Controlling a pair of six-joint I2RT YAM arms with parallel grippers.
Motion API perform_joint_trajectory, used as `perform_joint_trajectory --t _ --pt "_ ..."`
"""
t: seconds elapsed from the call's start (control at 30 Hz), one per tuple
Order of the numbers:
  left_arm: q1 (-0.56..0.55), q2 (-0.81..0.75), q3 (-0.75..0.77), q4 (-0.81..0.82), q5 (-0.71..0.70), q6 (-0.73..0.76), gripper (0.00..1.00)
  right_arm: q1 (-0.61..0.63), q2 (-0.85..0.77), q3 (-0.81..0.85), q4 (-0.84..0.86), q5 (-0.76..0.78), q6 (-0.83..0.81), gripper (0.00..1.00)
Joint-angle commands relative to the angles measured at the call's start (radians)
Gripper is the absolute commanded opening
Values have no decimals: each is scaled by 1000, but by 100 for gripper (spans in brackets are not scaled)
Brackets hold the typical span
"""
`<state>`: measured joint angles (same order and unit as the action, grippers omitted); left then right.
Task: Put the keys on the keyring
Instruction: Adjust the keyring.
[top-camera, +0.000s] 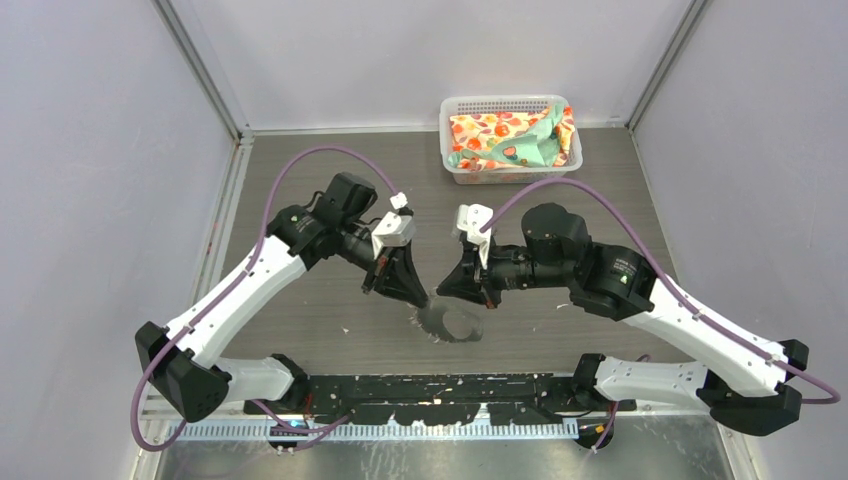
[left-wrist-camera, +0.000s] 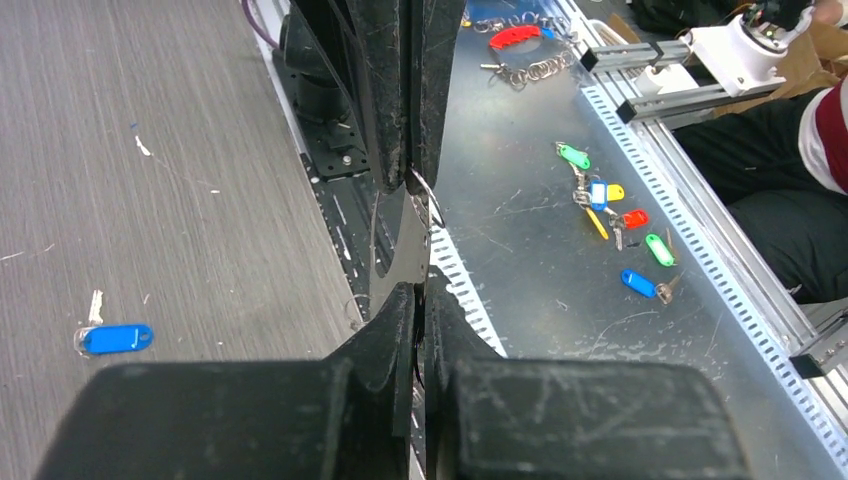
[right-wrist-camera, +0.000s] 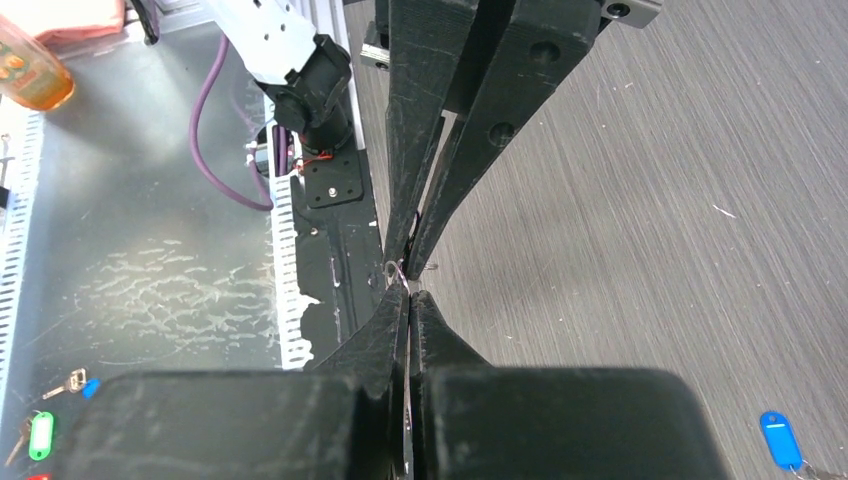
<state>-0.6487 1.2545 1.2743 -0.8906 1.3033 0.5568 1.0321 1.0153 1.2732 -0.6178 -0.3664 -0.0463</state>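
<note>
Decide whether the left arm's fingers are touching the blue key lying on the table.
Apart. The left wrist view shows the blue key lying on the table, off to one side of the shut fingers, with bare surface between them.

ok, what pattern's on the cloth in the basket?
The cloth: orange-red print on cream, with a teal patch. Best in the top view.

Above the tabletop (top-camera: 330, 180), near its front middle: keyring (top-camera: 452, 325). At the keyring's left rim, left fingers (top-camera: 406, 277); at its right rim, right fingers (top-camera: 463, 284). Well behind the keyring, a little right: basket (top-camera: 500, 103), cloth (top-camera: 505, 140) in it. Before the keyring, at the near edge: base plate (top-camera: 440, 388) of both arms.
</note>
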Motion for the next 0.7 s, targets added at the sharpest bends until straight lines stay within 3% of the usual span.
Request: perform_joint_trajectory --t 0.0,0.03,0.1,0.13,0.3,0.4,0.67 --pt "20 -10 47 35 60 -58 0 7 0 67 -63 -22 -15 1" --pt "23 -9 47 49 46 -62 1 6 3 74 -74 -21 -13 1" --pt "30 -11 45 104 -17 -80 25 8 10 88 -91 -10 -6 1" --pt "37 -15 41 142 -51 -96 33 9 11 93 -99 1 -1 1" --pt "49 -94 -44 459 -459 -222 57 12 39 148 -173 145 36 1" --pt "55 -154 -101 583 -592 -232 64 15 71 187 -215 239 62 1" --pt "55 -250 -166 584 -593 -466 66 66 224 332 -331 652 161 1"
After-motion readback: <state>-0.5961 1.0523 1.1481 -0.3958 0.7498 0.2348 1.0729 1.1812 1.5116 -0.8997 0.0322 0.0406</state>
